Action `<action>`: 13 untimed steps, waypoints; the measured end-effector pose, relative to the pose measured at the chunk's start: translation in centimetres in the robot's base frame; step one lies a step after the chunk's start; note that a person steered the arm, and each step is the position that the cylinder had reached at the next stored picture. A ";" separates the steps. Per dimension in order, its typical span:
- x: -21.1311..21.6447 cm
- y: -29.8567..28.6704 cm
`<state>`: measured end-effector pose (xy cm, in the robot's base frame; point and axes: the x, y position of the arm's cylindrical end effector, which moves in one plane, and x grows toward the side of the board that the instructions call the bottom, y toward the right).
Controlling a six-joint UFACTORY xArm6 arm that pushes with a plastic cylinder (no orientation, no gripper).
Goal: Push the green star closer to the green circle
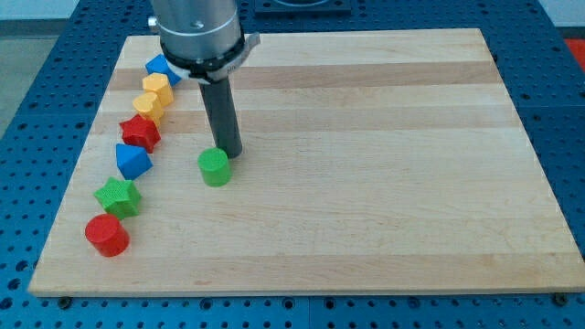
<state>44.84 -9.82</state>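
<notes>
The green star (118, 196) lies near the board's left edge, toward the view's bottom. The green circle (215, 167) is a short cylinder to the star's right and slightly higher in the view. My tip (230, 153) rests on the board just right of and above the green circle, touching or almost touching it. The star is far to the left of my tip.
A curved row of blocks runs along the left edge of the wooden board (384, 183): a blue block (161, 68), two yellow blocks (157, 86) (148, 105), a red star (140, 132), a blue block (132, 161), the green star, and a red cylinder (107, 235).
</notes>
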 end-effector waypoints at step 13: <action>6.7 -14.2</action>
<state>51.57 -23.97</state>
